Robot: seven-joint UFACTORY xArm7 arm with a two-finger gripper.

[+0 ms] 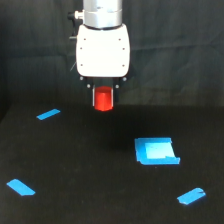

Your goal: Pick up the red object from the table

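Observation:
The red object is a small bright red-orange short cylinder. It sits between the dark fingers of my gripper, just under the white gripper body at the upper middle of the exterior view. The gripper is shut on it and holds it well above the black table. The fingers are dark against the dark background and hard to make out.
A blue square patch lies on the table to the exterior view's right of the gripper. Blue tape strips lie at the left, lower left and lower right. A black curtain hangs behind.

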